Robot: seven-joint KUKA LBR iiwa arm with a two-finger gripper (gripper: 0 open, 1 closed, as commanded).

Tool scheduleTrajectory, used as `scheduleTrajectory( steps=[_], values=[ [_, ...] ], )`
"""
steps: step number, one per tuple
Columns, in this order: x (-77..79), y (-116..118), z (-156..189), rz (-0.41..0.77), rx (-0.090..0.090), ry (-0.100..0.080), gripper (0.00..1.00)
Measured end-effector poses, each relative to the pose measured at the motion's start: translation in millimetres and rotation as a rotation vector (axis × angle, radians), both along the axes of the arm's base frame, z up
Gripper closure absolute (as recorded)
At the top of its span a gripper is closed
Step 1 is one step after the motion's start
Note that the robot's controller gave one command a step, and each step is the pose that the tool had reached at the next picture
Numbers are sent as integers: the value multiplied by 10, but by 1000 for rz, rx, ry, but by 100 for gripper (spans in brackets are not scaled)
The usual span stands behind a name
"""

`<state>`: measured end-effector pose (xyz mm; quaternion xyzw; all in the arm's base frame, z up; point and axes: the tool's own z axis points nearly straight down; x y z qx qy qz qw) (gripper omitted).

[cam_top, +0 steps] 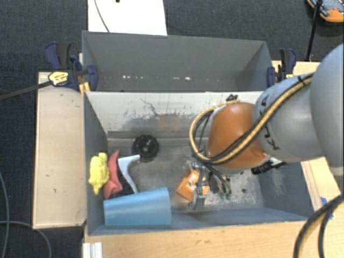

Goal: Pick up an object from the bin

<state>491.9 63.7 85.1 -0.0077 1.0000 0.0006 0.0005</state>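
Observation:
My gripper [207, 190] hangs low over the bin floor, right of centre, under the orange wrist cover. An orange-and-white object [187, 187] lies right against its left finger, near the front of the bin; whether the fingers are round it I cannot tell. A blue cup [137, 207] lies on its side to the left, along the front wall.
At the bin's left wall lie a yellow toy [98, 172], a red-pink piece [113, 176] and a white spray-head-like part [128, 168]. A black round knob [145, 145] sits toward the back. The arm covers the bin's right side.

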Motion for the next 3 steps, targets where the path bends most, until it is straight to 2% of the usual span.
scheduleTrajectory(
  steps=[1, 2, 3],
  values=[
    [-142, -226, -128, 54, -2, 0, 100],
    [-143, -226, -128, 52, -2, 0, 100],
    [367, -262, 1687, 69, -1, -9, 100]
  ],
)
